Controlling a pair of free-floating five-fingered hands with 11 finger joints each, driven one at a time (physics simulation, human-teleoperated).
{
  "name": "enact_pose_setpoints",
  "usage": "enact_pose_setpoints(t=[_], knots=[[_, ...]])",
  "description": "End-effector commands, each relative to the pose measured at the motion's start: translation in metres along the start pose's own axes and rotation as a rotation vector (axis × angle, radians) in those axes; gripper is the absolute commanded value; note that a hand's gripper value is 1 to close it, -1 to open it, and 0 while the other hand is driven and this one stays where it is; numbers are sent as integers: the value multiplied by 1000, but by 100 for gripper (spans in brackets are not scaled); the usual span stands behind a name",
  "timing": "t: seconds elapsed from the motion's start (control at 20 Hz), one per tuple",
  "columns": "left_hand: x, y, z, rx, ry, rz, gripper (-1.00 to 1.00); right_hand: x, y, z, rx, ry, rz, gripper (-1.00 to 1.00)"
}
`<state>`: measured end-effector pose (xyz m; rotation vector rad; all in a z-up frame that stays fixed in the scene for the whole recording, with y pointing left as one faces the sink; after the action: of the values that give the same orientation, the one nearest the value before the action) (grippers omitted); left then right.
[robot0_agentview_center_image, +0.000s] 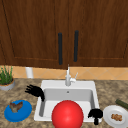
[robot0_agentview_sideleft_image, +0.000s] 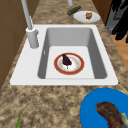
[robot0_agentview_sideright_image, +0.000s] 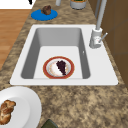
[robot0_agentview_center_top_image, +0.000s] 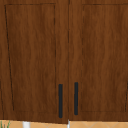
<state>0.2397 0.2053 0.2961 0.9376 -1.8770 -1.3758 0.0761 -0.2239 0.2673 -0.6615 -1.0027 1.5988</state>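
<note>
Sink (robot0_agentview_center_image: 93, 86) sits in the middle of the counter (robot0_agentview_center_image: 25, 85), and both hands hang at its sides. Toward its far left corner the left hand (robot0_agentview_center_image: 35, 90) hovers with its fingers spread and straight, holding nothing, just beside the rim and not far from the blue plate (robot0_agentview_center_image: 18, 110) with a brown piece of food (robot0_agentview_center_image: 15, 106). At the near right corner the right hand (robot0_agentview_center_image: 95, 114) floats between the basin and the white plate (robot0_agentview_center_image: 110, 112) carrying a small pastry (robot0_agentview_center_image: 116, 117); its fingers look curled in on nothing, apart from either one. Down in the basin lies a red-rimmed plate (robot0_agentview_sideleft_image: 69, 63) with a dark bunch of grapes (robot0_agentview_sideleft_image: 66, 60), flat on the bottom, presumably set there for washing. A big red ball (robot0_agentview_center_image: 67, 114) covers the near part of the basin in the front view. At the far edge stands the faucet (robot0_agentview_center_image: 68, 77), below the wall cabinet (robot0_agentview_center_top_image: 67, 50). A potted plant (robot0_agentview_center_image: 6, 78) stands far left, a dark green vegetable (robot0_agentview_center_image: 121, 103) far right
</note>
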Motion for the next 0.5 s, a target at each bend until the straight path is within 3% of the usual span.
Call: enact_pose_setpoints(t=[0.0,0.15,0.25,0.35,0.45], knots=[[2,-4,27,-10,-52,5,-100,0,0,0,0,0,0,0],[5,-8,45,-13,-68,-1,-100,0,0,0,0,0,0,0],[10,-11,63,-16,-54,-11,-100,0,0,0,0,0,0,0],[15,-22,82,6,-34,-13,-100,0,0,0,0,0,0,0],[20,-32,100,8,-29,-13,-100,0,0,0,0,0,0,0]])
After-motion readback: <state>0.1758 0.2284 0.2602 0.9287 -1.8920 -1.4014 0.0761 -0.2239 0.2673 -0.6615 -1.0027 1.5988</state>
